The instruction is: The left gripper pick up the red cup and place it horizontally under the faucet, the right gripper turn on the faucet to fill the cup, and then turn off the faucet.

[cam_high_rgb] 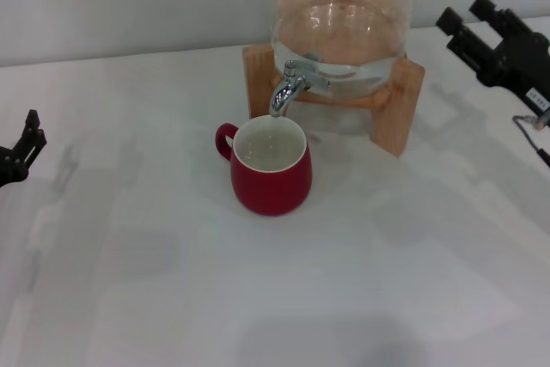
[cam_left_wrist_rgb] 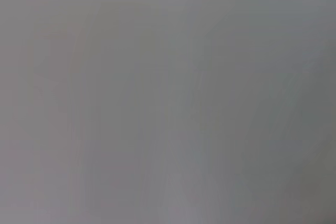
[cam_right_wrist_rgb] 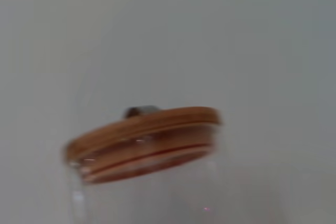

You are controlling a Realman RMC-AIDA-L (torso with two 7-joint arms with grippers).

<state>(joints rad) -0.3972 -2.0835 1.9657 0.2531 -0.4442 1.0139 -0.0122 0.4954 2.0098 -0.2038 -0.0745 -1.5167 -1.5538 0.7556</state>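
Head view, cut off: the left gripper shows only its black finger ends at the frame's left edge; the arm behind it is out of frame. The glass dispenser loses its upper part past the top edge.
Head view, left gripper: low over the white table, fingers wide apart and holding nothing, pointing towards the far side of the table.
Head view, right gripper: raised at the right edge, beside the dispenser and to the right of the wooden stand; its two black fingers stand apart, empty, aimed towards the glass.
Head view, red cup: upright on the table, well to the right of the left fingers and well apart from both grippers, handle turned towards the left gripper. Whether there is water inside is hard to make out.
Head view, faucet: its spout hangs directly over the cup's far rim; the right fingers are well clear of it.
Left wrist view: only a plain grey blur; nothing can be made out, no fingers, no cup.
Right wrist view: a tilted wooden lid with a small metal knob on clear glass, which the head view cuts off; the lower glass is out of frame, and no fingers, cup or faucet show here.
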